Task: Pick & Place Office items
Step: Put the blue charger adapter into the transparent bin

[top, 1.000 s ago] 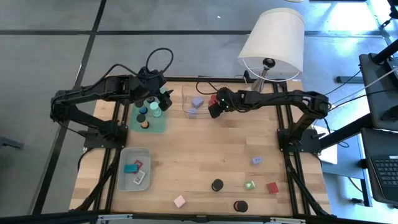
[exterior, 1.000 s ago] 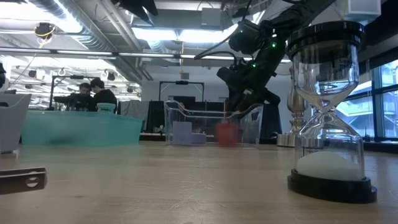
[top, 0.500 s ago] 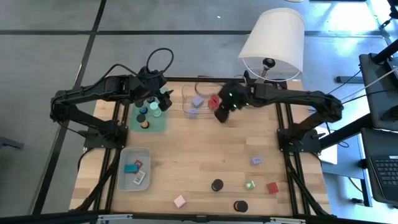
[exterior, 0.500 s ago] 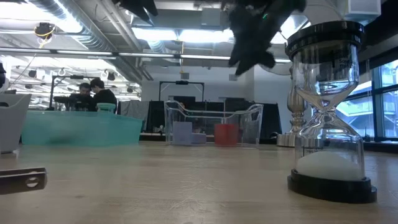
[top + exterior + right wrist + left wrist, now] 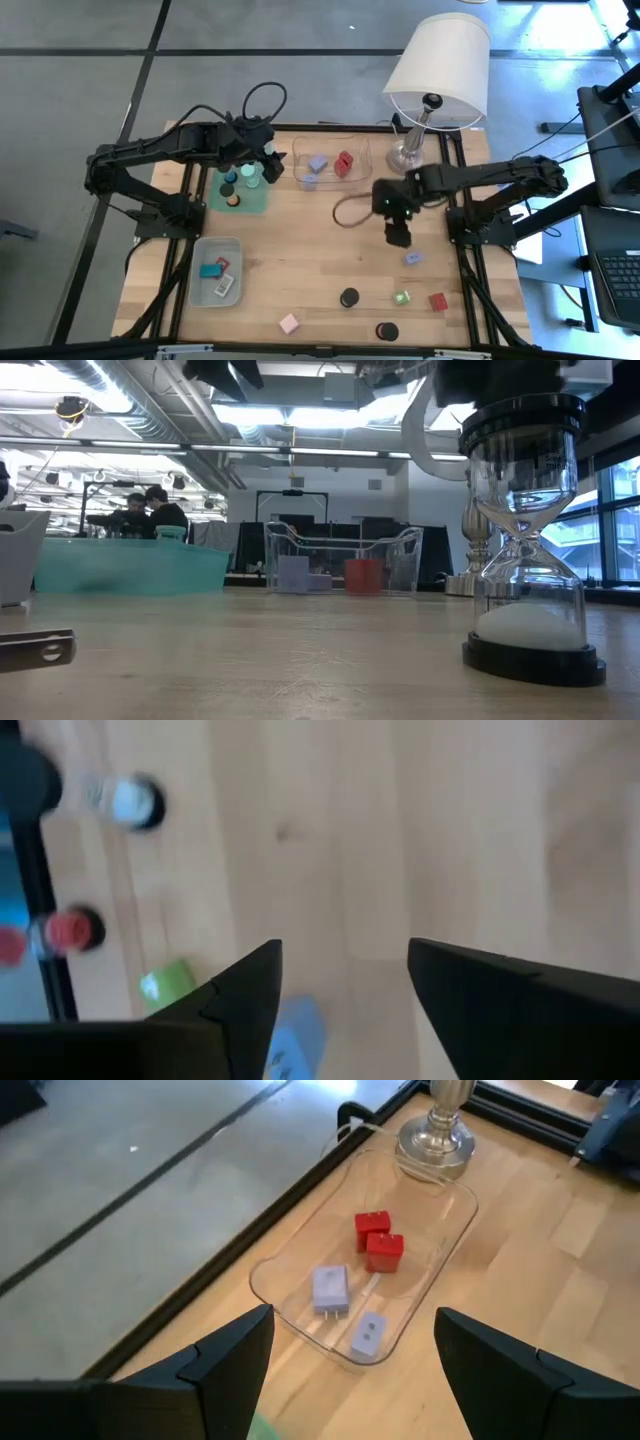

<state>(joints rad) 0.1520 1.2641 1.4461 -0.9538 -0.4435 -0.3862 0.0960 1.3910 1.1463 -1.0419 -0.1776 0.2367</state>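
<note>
My right gripper (image 5: 397, 237) (image 5: 345, 948) hangs open over bare wood right of the table's middle, with nothing between its fingers. A lilac block (image 5: 412, 258) (image 5: 295, 1032) lies just nearer the table's near edge. Farther toward that edge lie a black cap (image 5: 349, 297), a green block (image 5: 401, 298) and a red block (image 5: 438, 301). My left gripper (image 5: 264, 168) (image 5: 355, 1320) stands open and holds nothing, at the far left between the green mat (image 5: 252, 200) and the clear tray (image 5: 360, 160). The clear tray holds two red blocks (image 5: 378, 1240) and two lilac blocks (image 5: 332, 1288).
A white-shaded lamp (image 5: 437, 70) stands at the far right, its base (image 5: 437, 1140) beside the clear tray. A grey tray (image 5: 200, 250) at the near left holds flat pieces. A pink block (image 5: 289, 323) and an hourglass (image 5: 525, 530) stand near the front edge.
My right gripper has left the clear tray, risen to the top right of the low view and swung toward the table's near right, turning its fingers downward, to a place over the lilac block. The red block stays in the clear tray.
</note>
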